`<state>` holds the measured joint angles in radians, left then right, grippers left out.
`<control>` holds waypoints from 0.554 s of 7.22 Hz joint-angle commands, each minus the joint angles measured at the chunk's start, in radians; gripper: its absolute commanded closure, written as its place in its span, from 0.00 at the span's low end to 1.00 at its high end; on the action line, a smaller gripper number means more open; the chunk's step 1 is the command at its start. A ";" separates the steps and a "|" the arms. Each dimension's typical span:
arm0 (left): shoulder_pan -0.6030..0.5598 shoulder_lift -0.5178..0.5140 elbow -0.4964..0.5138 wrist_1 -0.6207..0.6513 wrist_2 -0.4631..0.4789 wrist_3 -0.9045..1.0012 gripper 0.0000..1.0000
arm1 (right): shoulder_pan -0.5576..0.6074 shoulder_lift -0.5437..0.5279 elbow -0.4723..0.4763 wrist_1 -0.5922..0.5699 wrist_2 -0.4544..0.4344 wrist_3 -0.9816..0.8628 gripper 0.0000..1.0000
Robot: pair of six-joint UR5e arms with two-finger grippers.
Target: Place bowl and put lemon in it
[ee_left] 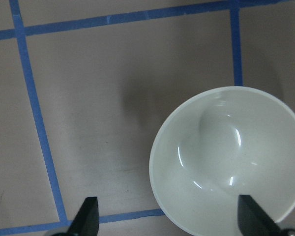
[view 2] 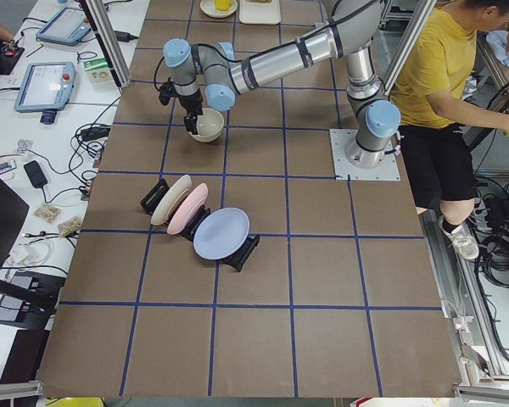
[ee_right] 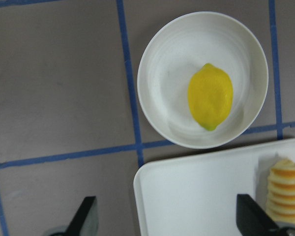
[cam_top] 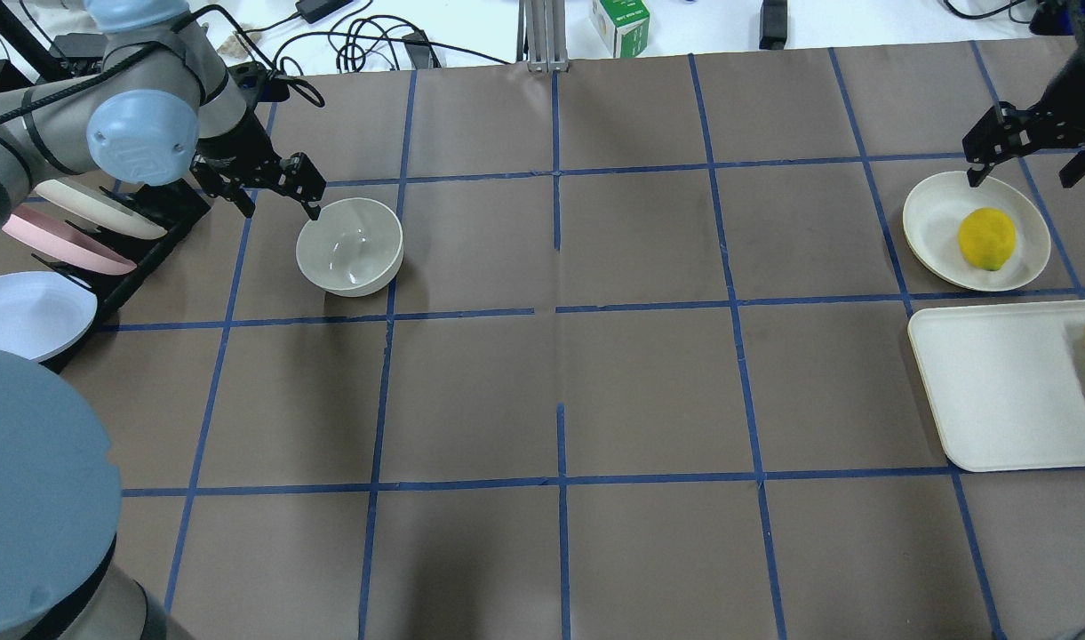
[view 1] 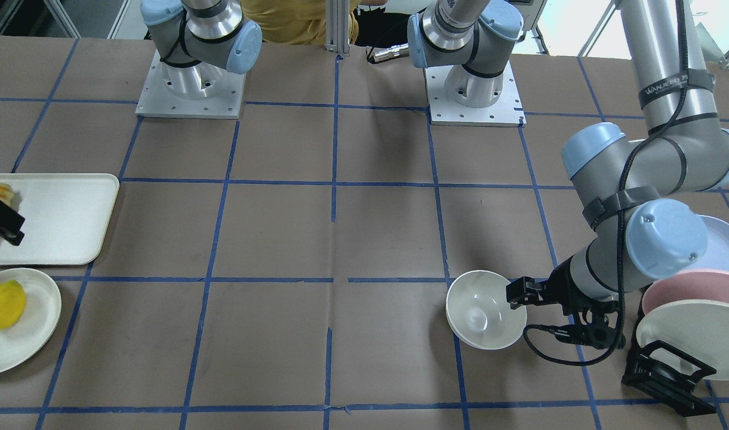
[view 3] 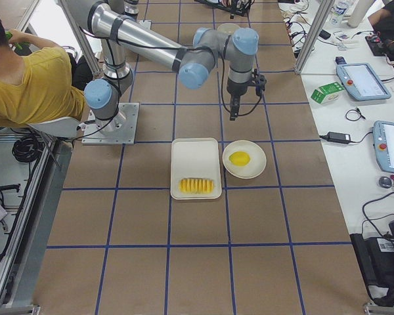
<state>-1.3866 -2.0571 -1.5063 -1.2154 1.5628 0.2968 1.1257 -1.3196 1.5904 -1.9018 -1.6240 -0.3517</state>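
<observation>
The bowl (cam_top: 350,247) is pictured upright and empty on the counter (cam_top: 649,382) at the robot's left. It is set across lines marked out in blue tape (cam_top: 557,204). A rack (view 1: 663,370) is placed near it, and three plates (cam_top: 67,244) are stood on edge in the rack.

The left end effector (cam_top: 282,213) is held over the bowl's far edge, on the rack side. Its fingers (ee_left: 91,216) are spread wide, and nothing is gripped between them. In the left wrist view one finger is seen over the bowl's glossy inside and the other over bare counter beside it. The rim is not touched.

The lemon (cam_top: 986,238) is laid on its side on a shallow plate (cam_top: 929,209) at the robot's right, well apart from the bowl. A tray (cam_top: 995,391) is set just beside that plate, nearer the robot. A row of yellow-orange slices (ee_right: 287,189) is lined up at the tray's outer end.

The right end effector (cam_top: 1024,178) is held above the plate's near side, clear of the lemon. Its fingers (ee_right: 86,219) are likewise parted and nothing is held. In the right wrist view the lemon is seen well ahead of the fingertips.
</observation>
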 commanded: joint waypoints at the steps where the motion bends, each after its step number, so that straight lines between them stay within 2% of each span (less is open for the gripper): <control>1: 0.011 -0.049 -0.049 0.125 -0.042 -0.004 0.00 | -0.044 0.144 0.000 -0.190 -0.004 -0.125 0.00; 2: 0.012 -0.052 -0.077 0.138 -0.061 -0.008 0.02 | -0.044 0.195 -0.006 -0.192 -0.002 -0.127 0.00; 3: 0.014 -0.055 -0.086 0.139 -0.066 -0.007 0.26 | -0.044 0.241 -0.006 -0.225 -0.002 -0.127 0.00; 4: 0.014 -0.061 -0.086 0.137 -0.064 -0.005 0.42 | -0.044 0.284 -0.006 -0.309 -0.048 -0.136 0.00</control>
<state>-1.3739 -2.1114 -1.5842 -1.0831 1.5029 0.2904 1.0823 -1.0937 1.5854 -2.1311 -1.6367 -0.4775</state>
